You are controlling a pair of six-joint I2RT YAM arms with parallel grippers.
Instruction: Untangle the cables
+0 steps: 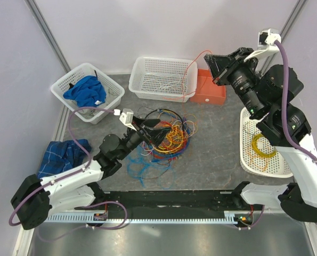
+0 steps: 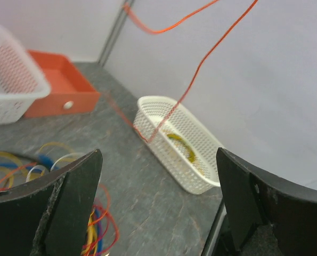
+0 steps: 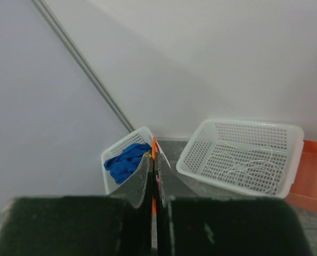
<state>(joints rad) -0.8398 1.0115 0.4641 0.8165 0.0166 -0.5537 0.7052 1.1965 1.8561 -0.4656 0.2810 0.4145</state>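
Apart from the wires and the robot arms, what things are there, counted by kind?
White plastic baskets: 3
Orange box: 1
Blue cloths: 2
Total: 6

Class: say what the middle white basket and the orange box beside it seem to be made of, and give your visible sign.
Middle white basket: probably moulded plastic, faintly glossy; regular lattice holes, smooth rim. Orange box: likely plastic too, matte; uniform colour, thin straight walls.
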